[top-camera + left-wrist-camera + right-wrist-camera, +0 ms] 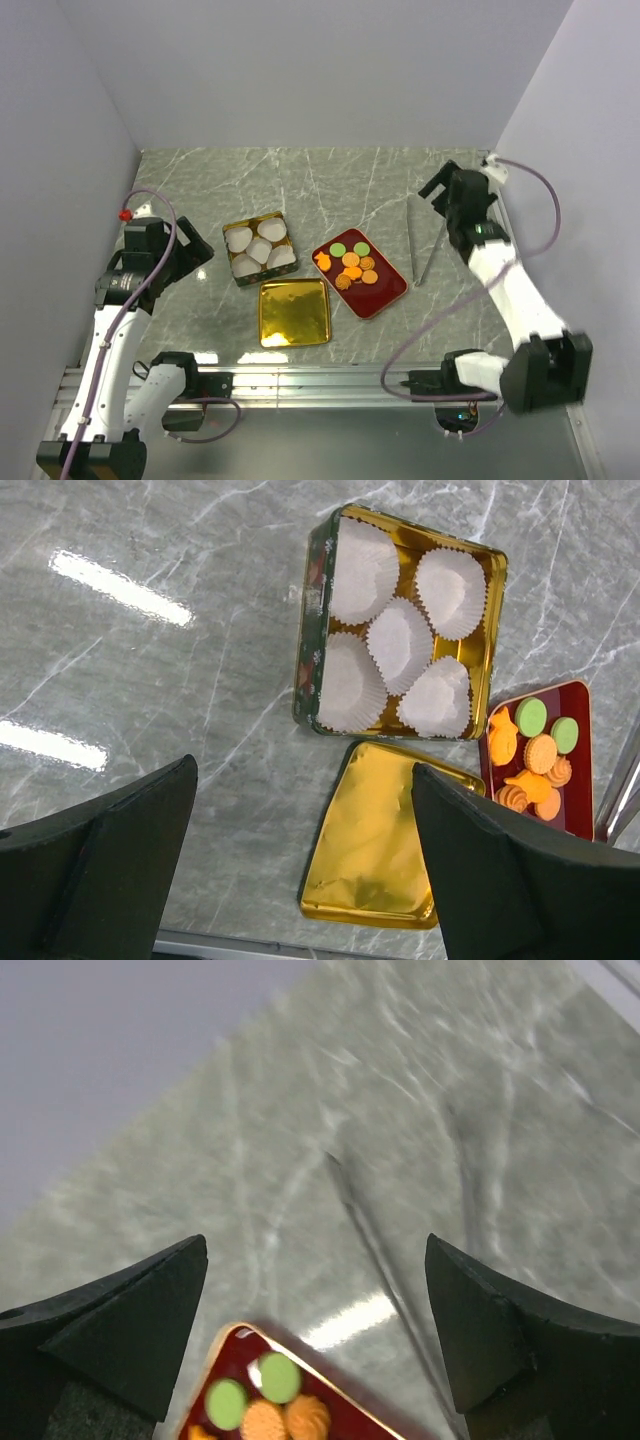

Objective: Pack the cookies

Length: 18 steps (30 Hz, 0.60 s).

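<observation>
While on red tray, cookies.

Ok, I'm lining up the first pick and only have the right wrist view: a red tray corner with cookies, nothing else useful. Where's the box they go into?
Observer: An open square tin sits just left of the red tray.
Operator: Anything inside it?
Observer: Five white paper cups, and none of the cookies.
Operator: Where's its lid?
Observer: The gold lid lies flat in front of the tin, toward the arm bases.
</observation>
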Each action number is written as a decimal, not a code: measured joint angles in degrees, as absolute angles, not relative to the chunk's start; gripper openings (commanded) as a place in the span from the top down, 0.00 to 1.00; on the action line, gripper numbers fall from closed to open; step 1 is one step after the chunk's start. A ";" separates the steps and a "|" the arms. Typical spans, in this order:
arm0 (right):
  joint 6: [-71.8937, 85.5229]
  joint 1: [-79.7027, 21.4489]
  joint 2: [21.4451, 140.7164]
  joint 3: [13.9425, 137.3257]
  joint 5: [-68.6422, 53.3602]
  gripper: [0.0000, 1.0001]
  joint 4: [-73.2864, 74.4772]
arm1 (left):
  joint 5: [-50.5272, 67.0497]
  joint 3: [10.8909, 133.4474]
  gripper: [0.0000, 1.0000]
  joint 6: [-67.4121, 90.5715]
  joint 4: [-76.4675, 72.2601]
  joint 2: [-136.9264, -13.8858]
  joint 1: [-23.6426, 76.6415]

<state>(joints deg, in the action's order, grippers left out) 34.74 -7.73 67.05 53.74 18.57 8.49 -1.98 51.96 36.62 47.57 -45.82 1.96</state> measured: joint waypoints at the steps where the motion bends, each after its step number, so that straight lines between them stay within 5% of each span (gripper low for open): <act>1: 34.79 -7.68 70.28 57.80 19.09 0.05 13.43 | -1.83 51.96 0.06 36.60 47.53 -45.82 2.15; 5: 33.74 -7.60 89.45 77.23 17.08 0.00 28.32 | -1.54 51.96 0.05 36.34 47.53 -45.78 3.16; 9: 33.56 -7.60 96.88 77.65 10.83 0.00 37.34 | -1.45 51.96 0.06 36.18 47.48 -45.34 3.86; 18: 31.35 -7.60 89.56 71.55 6.96 0.00 46.33 | -1.72 51.96 0.06 36.25 47.51 -45.23 4.36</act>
<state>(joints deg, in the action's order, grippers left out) 31.35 -7.60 89.56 71.55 6.96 46.33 -1.72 51.96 36.25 47.51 -45.23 4.36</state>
